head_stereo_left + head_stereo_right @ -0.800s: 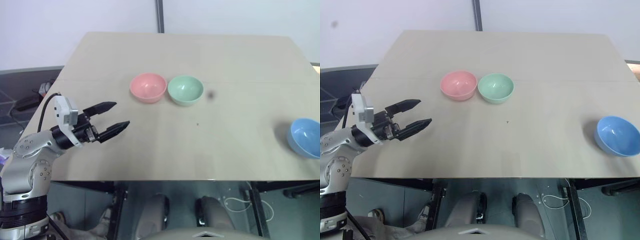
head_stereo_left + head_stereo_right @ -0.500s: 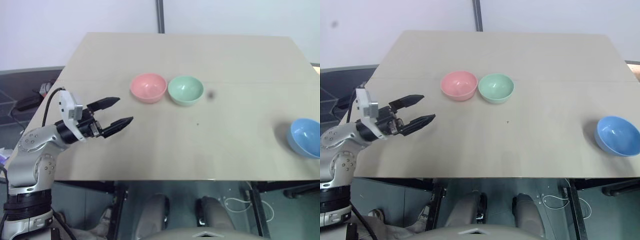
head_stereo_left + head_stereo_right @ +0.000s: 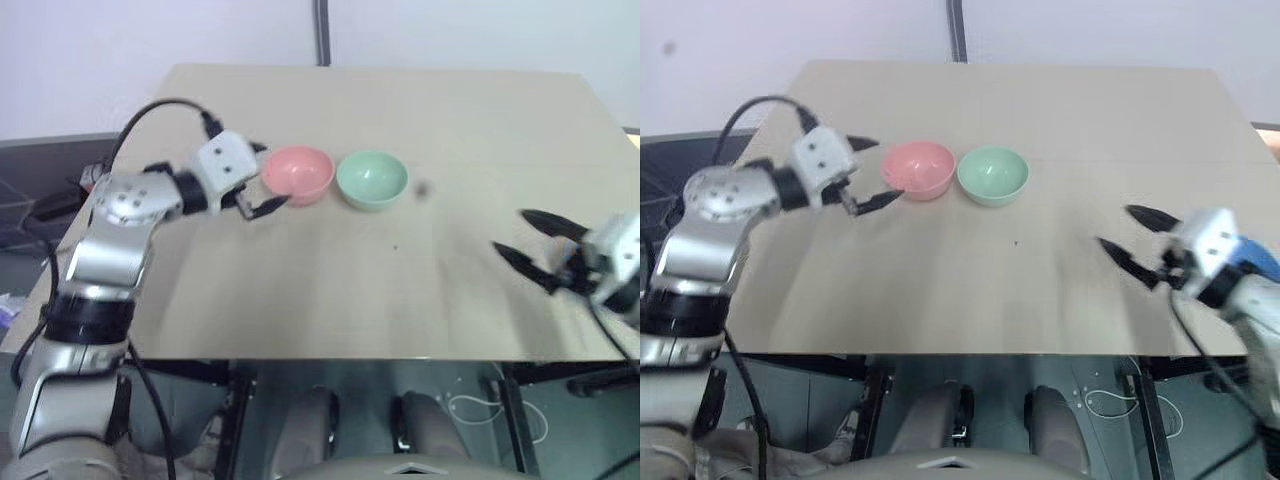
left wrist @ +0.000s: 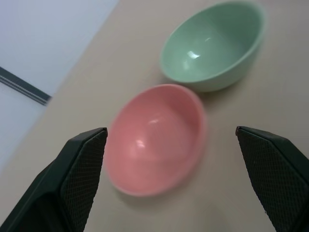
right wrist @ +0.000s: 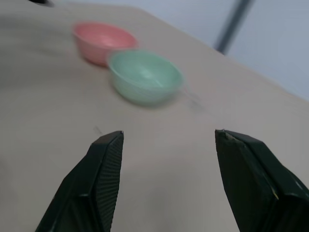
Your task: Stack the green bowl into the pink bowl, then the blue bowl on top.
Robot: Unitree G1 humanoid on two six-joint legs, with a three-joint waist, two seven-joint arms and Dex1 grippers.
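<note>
The left end effector (image 3: 257, 180) has swung up from the lower left of the frame to the upper left, and now sits just beside the pink bowl (image 3: 297, 174), fingers spread wide and empty. In the left wrist view that bowl lies between the two open fingers (image 4: 82, 166), with the green bowl (image 4: 214, 46) just behind it.

The right end effector (image 3: 525, 238), absent from the earlier frames, has entered at the right edge, open and empty, in front of the spot where the blue bowl (image 3: 1252, 256) sits; a sliver of blue shows behind it.

Pink and green stand side by side, upper centre of the bench (image 3: 380, 300), close together. No stacking is done; both arms look poised for a first grasp, probably the green bowl.
</note>
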